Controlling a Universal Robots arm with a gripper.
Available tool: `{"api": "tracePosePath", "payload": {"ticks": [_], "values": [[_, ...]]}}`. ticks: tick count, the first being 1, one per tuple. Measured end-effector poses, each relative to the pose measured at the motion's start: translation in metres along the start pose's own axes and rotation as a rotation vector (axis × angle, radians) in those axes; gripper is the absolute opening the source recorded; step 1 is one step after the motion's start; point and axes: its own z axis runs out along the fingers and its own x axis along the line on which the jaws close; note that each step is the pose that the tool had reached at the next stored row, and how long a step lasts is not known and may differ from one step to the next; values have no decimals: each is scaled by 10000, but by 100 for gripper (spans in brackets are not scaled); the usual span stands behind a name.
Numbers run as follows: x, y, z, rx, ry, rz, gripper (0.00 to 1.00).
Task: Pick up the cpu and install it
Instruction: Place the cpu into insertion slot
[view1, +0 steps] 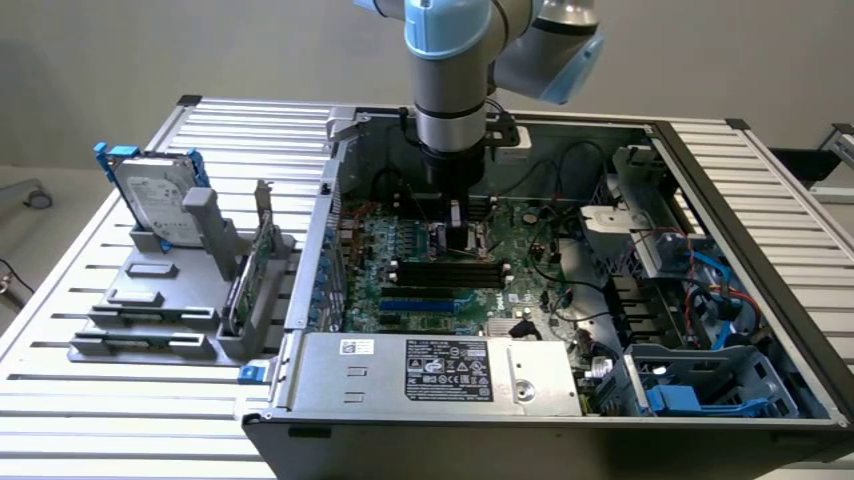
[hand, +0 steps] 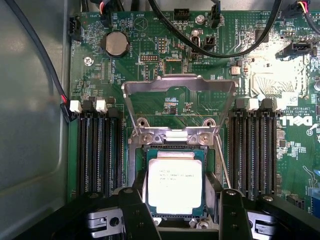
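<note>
"Checking the surface first – what are we on?"
"Slatted alu tabletop (view1: 120, 420), plain grey wall (view1: 107, 50) behind. Open PC case (view1: 561, 450) lies flat on it, mobo (hand: 150, 45) facing up. At the exterior view's left we've got a grey rack (view1: 147, 310) w/ the hard drive (view1: 150, 195) upright in it, blue brackets, close beside the case."
"And the cpu?"
"The cpu (hand: 175, 182) lies flat inside the socket (hand: 172, 136), silvery top up, square to the frame. Load plate (hand: 177, 82) stands raised at one side."
"Hand?"
"Arm (view1: 447, 90) stands vertical over the case, reaching in. The hand (hand: 177, 205) is set wide and straddles the cpu, one side at each edge. Gripping it or just beside it – we can't tell."
"Room to move?"
"Tight. RAM slots (hand: 97, 150) flank the socket on both sides, close by. Black cables (hand: 235, 53) loop over the board beyond the load plate, w/ the coin cell (hand: 116, 44) near them. Grey case wall (hand: 30, 125) runs just past one RAM bank."
"Edges?"
"PSU (view1: 441, 372) lies along the near case edge, blue-grey drive cage (view1: 694, 395) in the corner at the exterior view's right. Above the opening we see free space round the arm. Case rim sits well inside the tabletop's edges."
</note>
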Motion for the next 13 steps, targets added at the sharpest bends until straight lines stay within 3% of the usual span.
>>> {"api": "tracePosePath", "payload": {"ticks": [10, 12, 13], "values": [[3, 0, 1, 0, 9, 1, 55], [7, 0, 7, -8, 21, 4, 56], [5, -1, 5, -6, 13, 3, 62]]}}
